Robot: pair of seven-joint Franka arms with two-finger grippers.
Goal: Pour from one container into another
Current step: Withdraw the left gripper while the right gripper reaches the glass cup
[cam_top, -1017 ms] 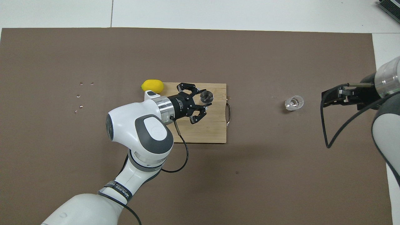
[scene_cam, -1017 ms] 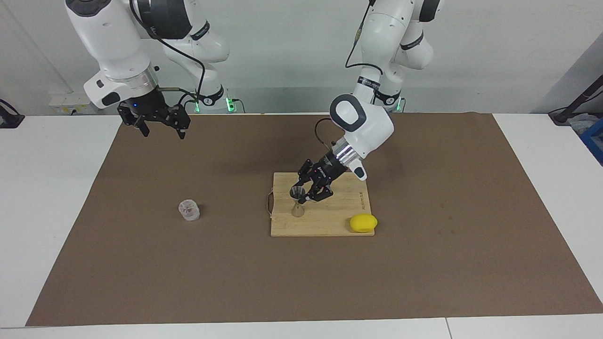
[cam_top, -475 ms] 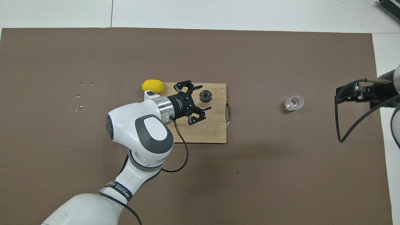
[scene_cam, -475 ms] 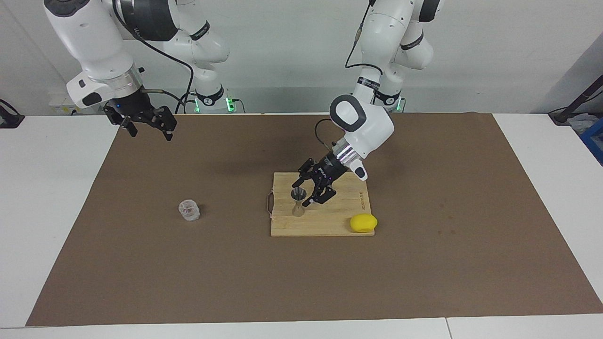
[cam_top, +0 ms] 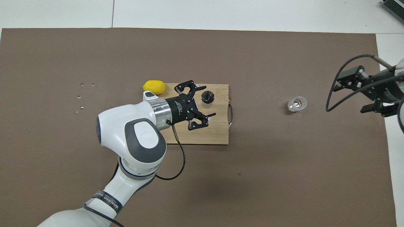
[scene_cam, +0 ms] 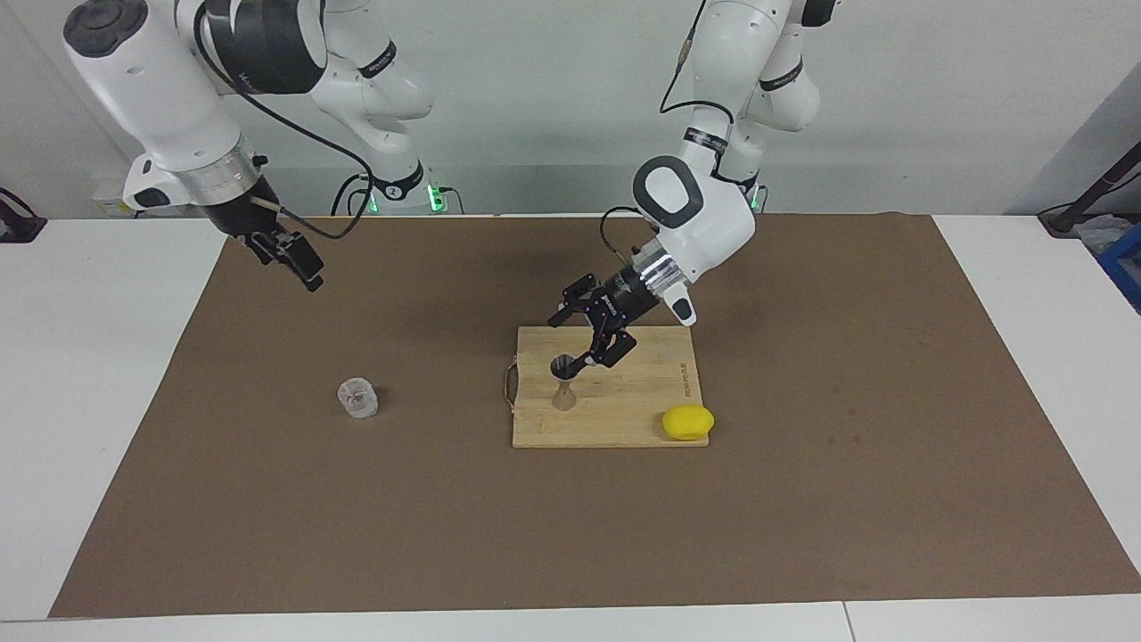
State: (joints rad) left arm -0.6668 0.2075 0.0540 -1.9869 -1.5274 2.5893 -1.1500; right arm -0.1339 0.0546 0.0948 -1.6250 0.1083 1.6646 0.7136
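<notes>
The small silvery jigger (scene_cam: 563,382) stands upright on the wooden cutting board (scene_cam: 624,423), near its handle end; it also shows in the overhead view (cam_top: 207,97). My left gripper (scene_cam: 570,342) is open and empty, raised over the board just above the jigger and apart from it; its spread fingers frame the jigger in the overhead view (cam_top: 208,101). The clear squat cup (scene_cam: 357,398) stands on the brown mat toward the right arm's end (cam_top: 297,104). My right gripper (scene_cam: 296,259) is open and empty, held high over the mat's edge (cam_top: 350,96), well apart from the cup.
A yellow lemon (scene_cam: 687,422) lies at the board's corner toward the left arm's end (cam_top: 153,86). The board (cam_top: 214,134) has a metal handle (cam_top: 231,115) on the cup's side. A few droplets (cam_top: 80,96) dot the brown mat (scene_cam: 802,499).
My left gripper has drawn back and risen from the jigger, which stays upright. My right gripper has swung out toward the right arm's end of the table and turned.
</notes>
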